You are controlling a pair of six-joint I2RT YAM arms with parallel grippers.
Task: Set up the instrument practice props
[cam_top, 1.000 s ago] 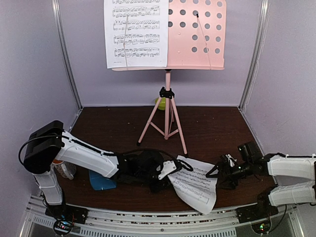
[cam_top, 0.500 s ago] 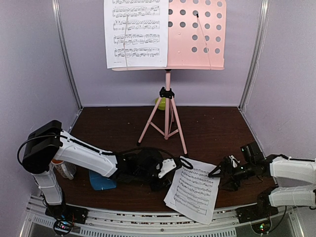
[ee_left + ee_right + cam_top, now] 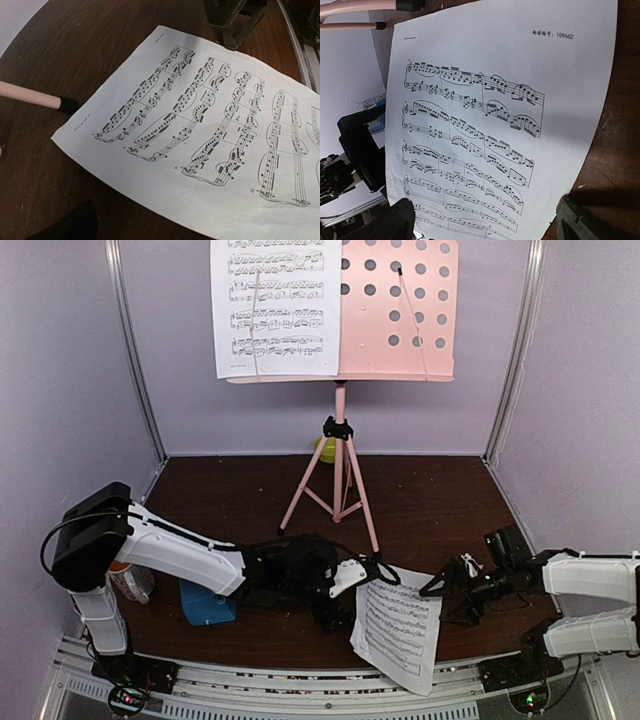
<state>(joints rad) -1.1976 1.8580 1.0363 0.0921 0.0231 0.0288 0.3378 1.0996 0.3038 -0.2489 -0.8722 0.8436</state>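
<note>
The pink music stand [image 3: 400,305] stands at the back on its tripod [image 3: 338,490], with one sheet-music page [image 3: 277,305] on the left half of its desk. The second page [image 3: 397,633] lies on the table at the front, its near corner past the table edge. My left gripper [image 3: 372,571] is open just over that page's upper left corner; the left wrist view shows only one finger [image 3: 70,225], beside the page [image 3: 210,130]. My right gripper [image 3: 447,587] is open at the page's right edge, its fingers wide apart, only one over the page [image 3: 495,100]. The blue metronome [image 3: 206,605] sits partly hidden under my left arm.
A clear jar [image 3: 130,583] stands behind the left arm's base. A lime-green bowl [image 3: 324,448] shows behind the tripod. One tripod leg [image 3: 30,93] ends close to the page's far corner. Purple walls close in the table on three sides.
My left gripper has opened and let go of the page, which was curled up a second ago and now lies flatter and a little further right. The right gripper has barely moved.
</note>
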